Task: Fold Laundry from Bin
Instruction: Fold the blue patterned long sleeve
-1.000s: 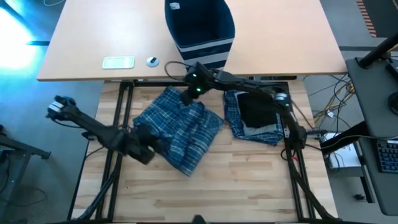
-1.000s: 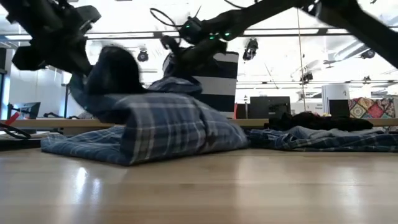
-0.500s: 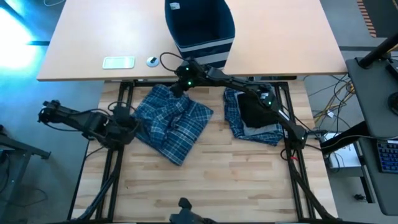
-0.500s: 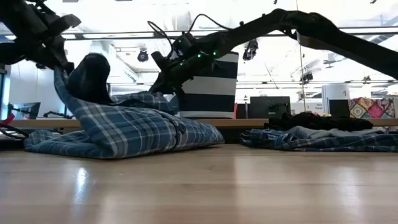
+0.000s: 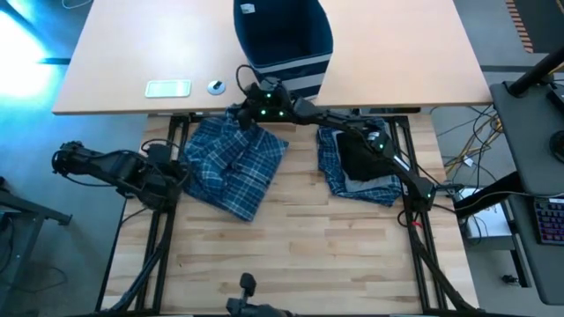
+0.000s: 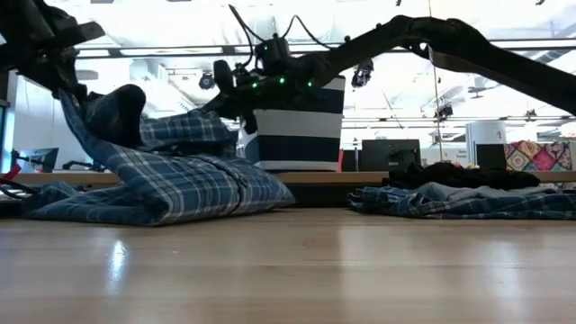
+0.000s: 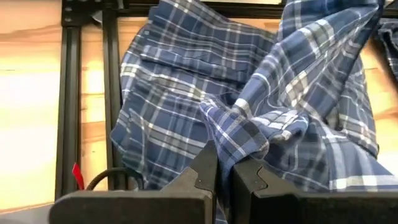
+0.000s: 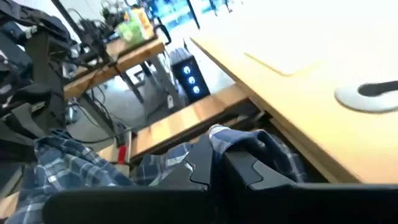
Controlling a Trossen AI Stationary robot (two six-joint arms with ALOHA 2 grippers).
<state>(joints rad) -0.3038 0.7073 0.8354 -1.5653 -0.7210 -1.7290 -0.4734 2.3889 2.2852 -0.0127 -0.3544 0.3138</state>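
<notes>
My left end effector and right end effector each pinch the plaid garment, spread at nine o'clock on the surface. It's limp, light cloth; hems and corners seem the best holds.

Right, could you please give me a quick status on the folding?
Both claws, left and right, shut on plaid garment. Folded pile sits beside it. Nothing in the way.

A fold of blue plaid cloth is pinched in the closed right tool, beside the pale worktop edge.
</notes>
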